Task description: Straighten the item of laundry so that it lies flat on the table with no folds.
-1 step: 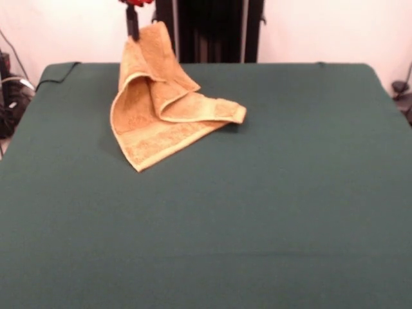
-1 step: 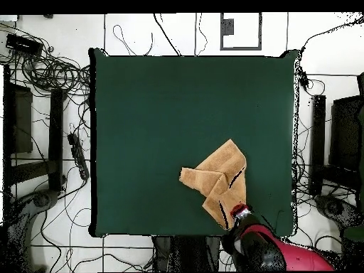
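The item of laundry, an orange-tan towel (image 1: 161,106), is pulled up by one corner at the table's far left in the front view. Its lower part rests crumpled on the green table (image 1: 257,206), with one folded flap pointing right and a corner pointing toward the near side. My gripper (image 1: 132,24) is shut on the raised corner, with only its dark tip showing at the top edge. From overhead, the towel (image 2: 217,178) lies near the table's lower right, with the gripper (image 2: 239,211) at its lower end.
The red arm (image 2: 281,256) reaches in over the table's bottom edge in the overhead view. Cables (image 2: 50,71) and black stands (image 2: 316,142) surround the table (image 2: 156,121) on the floor. A dark pedestal (image 1: 212,29) stands behind the table's far edge.
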Tool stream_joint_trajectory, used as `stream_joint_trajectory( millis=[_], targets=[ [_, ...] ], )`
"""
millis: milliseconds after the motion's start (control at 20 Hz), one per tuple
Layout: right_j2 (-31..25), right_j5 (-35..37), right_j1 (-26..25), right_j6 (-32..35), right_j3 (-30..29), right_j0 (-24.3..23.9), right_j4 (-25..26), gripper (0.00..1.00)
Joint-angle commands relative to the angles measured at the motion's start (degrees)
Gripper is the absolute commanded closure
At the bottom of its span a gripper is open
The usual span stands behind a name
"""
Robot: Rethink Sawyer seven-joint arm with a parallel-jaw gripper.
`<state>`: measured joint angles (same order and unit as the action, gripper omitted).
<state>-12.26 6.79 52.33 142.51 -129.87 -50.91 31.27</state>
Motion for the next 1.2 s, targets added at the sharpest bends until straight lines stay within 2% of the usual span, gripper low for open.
stream_joint_trajectory(
  millis=[50,400,550,900,1100,1200],
  targets=[
    [-9.34,5.56,-2.59,-10.43,-2.2,-1.45,6.52,1.0],
    [-8.96,5.05,-8.49,-8.21,1.92,-1.34,11.1,1.0],
    [-5.33,4.75,-12.47,-5.81,5.51,1.3,13.16,1.0],
    [2.4,-1.66,-23.64,-0.19,14.4,7.35,18.97,1.0],
    [3.74,-3.44,-25.01,0.02,15.3,7.68,20.64,1.0],
    [3.0,-1.6,-23.34,-1.46,13.67,5.73,21.03,1.0]
  ],
)
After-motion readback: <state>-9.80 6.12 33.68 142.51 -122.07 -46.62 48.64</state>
